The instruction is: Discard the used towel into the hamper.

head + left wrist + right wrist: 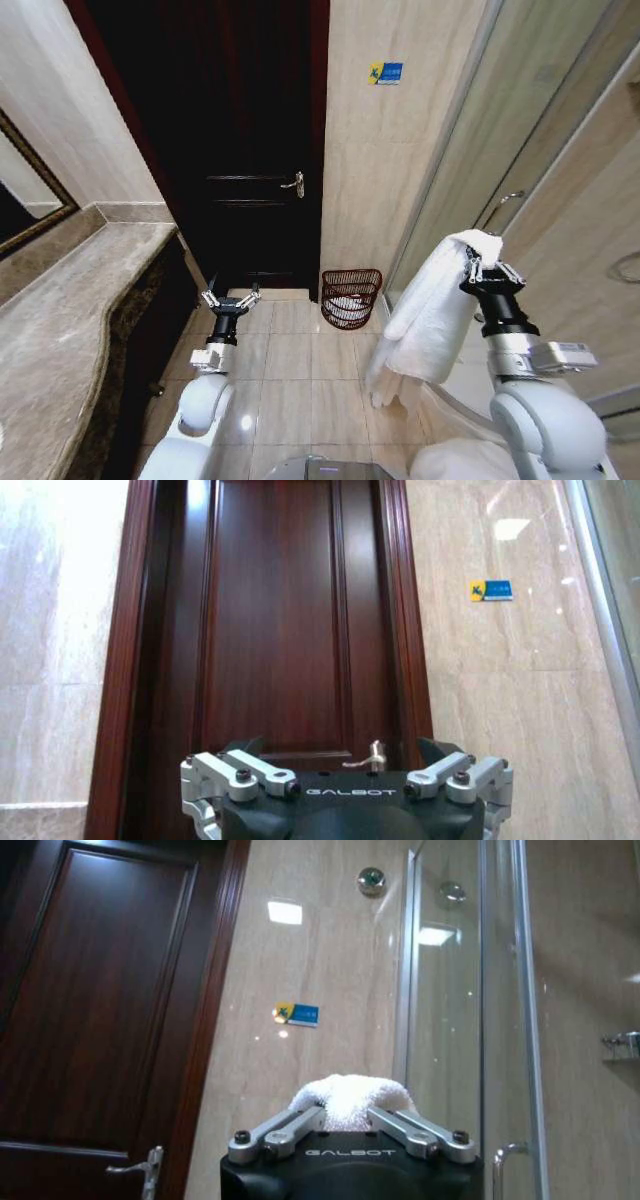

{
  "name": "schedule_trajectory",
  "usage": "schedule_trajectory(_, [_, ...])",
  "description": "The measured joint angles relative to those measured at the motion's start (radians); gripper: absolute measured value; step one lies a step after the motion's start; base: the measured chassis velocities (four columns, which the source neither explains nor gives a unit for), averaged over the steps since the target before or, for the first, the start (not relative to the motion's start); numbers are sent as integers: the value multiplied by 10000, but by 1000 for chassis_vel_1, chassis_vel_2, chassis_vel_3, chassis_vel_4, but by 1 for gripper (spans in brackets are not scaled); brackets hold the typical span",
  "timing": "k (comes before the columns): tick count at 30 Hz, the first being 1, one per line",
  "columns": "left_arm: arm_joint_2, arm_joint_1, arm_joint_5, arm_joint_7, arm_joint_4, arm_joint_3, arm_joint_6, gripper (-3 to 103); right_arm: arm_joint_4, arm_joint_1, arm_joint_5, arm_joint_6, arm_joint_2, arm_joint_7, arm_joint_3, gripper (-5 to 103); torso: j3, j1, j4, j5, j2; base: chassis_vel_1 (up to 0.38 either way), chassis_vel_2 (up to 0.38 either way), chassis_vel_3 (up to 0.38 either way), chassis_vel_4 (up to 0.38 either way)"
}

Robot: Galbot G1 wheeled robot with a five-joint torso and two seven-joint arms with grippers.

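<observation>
A white towel hangs in long folds from my right gripper, which is shut on its top bunch at the right. From the right wrist, that bunch of the towel sits pinched between the closed fingers. The hamper, a dark red-brown wire basket with something white inside, stands on the tiled floor by the wall, beside the door. It is ahead of the towel and to its left. My left gripper is held up on the left, open and empty, its fingers spread toward the door.
A dark wooden door with a lever handle faces me. A stone counter runs along the left under a mirror. Glass shower panels stand on the right. Tiled floor lies open between counter and hamper.
</observation>
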Motion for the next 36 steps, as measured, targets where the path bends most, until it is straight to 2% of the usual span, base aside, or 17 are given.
schedule_trajectory(18, [-41, -28, 121, -6, 18, 28, -31, 100, -165, 211, -183, 30, 142, -75, -221, 3, 0, 0, 0, 2, 0, -75, 82, 82, -81])
schedule_trajectory(28, [-179, 10, 411, 3, -37, 147, 13, 100, -137, 212, -823, 155, 475, -168, -1058, 3, 0, -1, -1, 0, 0, -98, 93, 98, -90])
schedule_trajectory(36, [-279, 33, 604, 5, -49, 177, 58, 100, -222, 459, -428, 140, 242, -123, -970, 3, 1, 1, 0, 1, -1, -90, 110, 89, -111])
